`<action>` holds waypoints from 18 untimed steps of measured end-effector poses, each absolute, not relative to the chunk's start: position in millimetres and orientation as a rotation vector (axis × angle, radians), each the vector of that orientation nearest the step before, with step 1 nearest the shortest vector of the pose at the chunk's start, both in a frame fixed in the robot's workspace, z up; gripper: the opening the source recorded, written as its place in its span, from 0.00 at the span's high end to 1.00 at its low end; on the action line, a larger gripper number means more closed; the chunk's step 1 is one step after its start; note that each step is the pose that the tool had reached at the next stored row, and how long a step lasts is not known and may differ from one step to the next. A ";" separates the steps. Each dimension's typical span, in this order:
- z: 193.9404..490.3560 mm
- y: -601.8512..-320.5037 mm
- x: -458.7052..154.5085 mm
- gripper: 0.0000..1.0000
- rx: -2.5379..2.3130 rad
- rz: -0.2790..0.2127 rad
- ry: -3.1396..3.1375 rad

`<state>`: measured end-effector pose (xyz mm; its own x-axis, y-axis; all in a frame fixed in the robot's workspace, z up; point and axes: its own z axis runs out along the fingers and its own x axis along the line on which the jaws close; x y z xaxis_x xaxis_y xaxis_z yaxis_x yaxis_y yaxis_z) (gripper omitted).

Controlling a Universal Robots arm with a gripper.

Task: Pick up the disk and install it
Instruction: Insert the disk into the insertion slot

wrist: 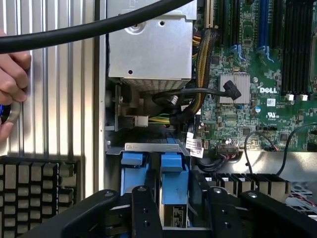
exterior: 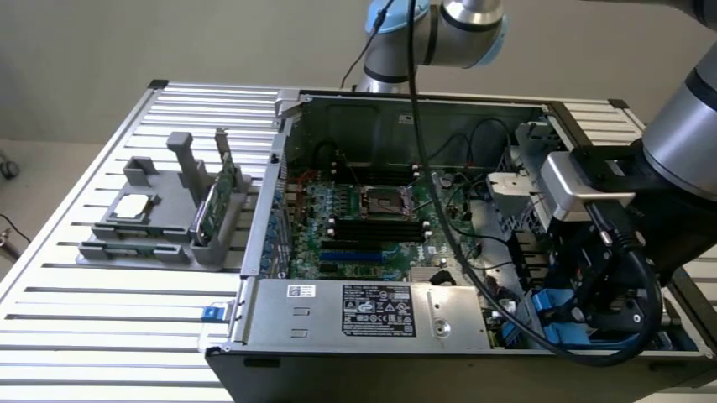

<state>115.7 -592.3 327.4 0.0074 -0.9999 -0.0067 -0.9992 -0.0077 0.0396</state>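
Exterior view: the arm (exterior: 683, 143) reaches low into the computer case (exterior: 426, 103), at the drive bay corner on the exterior view's right.

Wrist view: the gripper (wrist: 178, 210) straddles the disk (wrist: 174, 181). The disk stands on edge, presumably to slide down its slot beside another blue carrier (wrist: 132, 166). I cannot tell whether the gripper is clamped or loose.

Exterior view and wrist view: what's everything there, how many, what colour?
table: one, silver slats, under everything
computer case: one, grey, on table
motherboard: one, green, inside case
power supply: one, silver, case's near side
cables: several, black, across case
stand: one, grey, exterior view's left
chip: one, silver, on stand
circuit card: one, green, upright in stand
disk: one, blue-framed, in drive bay
person's hand: one, by table slats
gripper: one, black, at disk
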 end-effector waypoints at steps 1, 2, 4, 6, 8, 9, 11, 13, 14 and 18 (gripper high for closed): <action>327.2 -592.3 115.7 0.59 2.213 -0.051 -2.196; 327.2 -592.3 115.7 0.59 2.213 -0.051 -2.196; 331.7 -591.9 115.9 0.59 2.214 -0.051 -2.195; 340.8 -591.6 117.3 0.59 2.216 -0.051 -2.193; 347.6 -591.5 120.0 0.59 2.217 -0.051 -2.191; 347.6 -591.6 121.7 0.59 2.219 -0.052 -2.189; 347.8 -591.5 125.8 0.59 2.222 -0.052 -2.185; 347.8 -591.5 131.7 0.59 2.224 -0.052 -2.183; 347.7 -591.5 134.8 0.62 2.225 -0.052 -2.182; 347.4 -590.7 142.3 0.74 2.227 -0.053 -2.178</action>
<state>142.3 -590.7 347.4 0.0221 -0.9997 -0.0063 -0.9989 -0.0223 0.0423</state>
